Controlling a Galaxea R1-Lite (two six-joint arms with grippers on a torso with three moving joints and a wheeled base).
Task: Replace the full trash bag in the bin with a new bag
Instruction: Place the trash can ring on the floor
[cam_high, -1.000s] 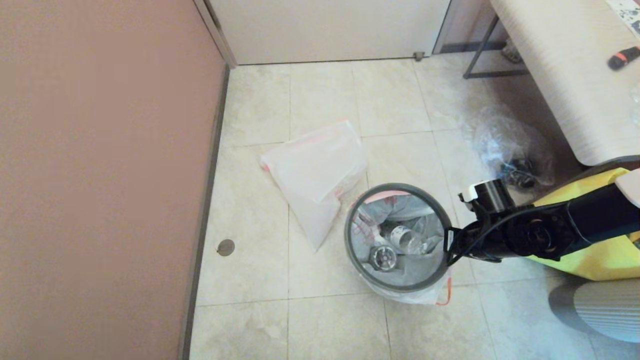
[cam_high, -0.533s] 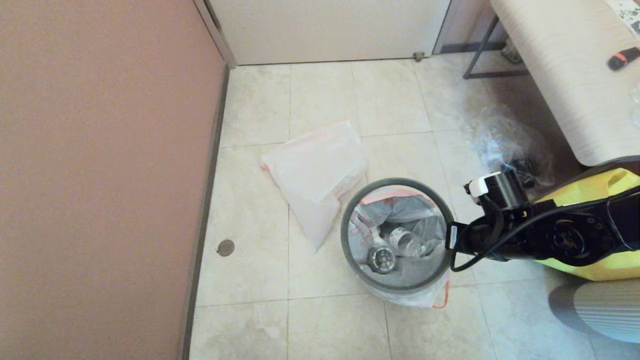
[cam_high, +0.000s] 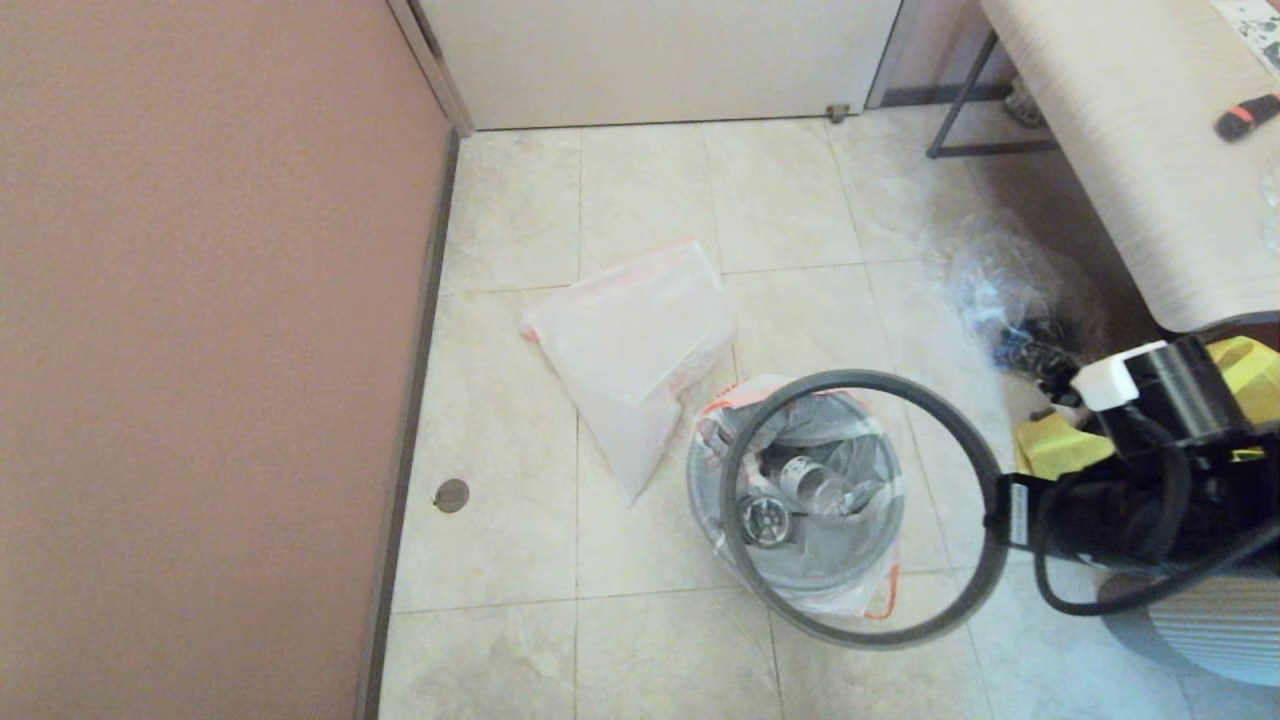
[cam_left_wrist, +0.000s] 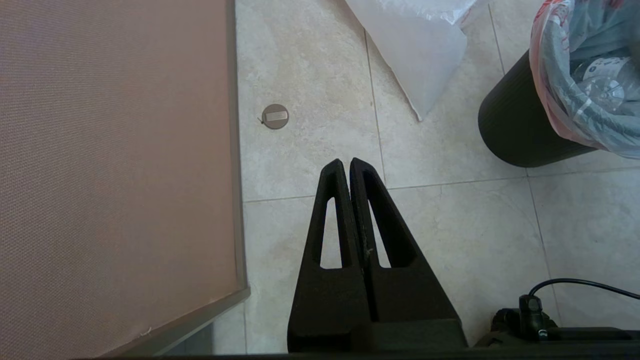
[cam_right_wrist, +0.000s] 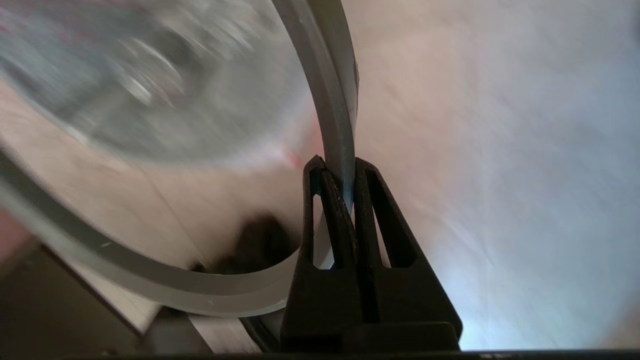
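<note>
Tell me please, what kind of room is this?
Probably a corner of a home or office room, perhaps a kitchen: tiled floor, a closed door, a table, and a small black bin lined with a full trash bag.

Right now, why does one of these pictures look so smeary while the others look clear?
The right wrist view is streaked with motion blur: only the right gripper, clamped on the grey rim ring, is sharp, while the floor and bag behind smear. The head view is fairly crisp, the full trash bag readable. The left wrist view is sharp too, the left gripper shut over the tiles.
</note>
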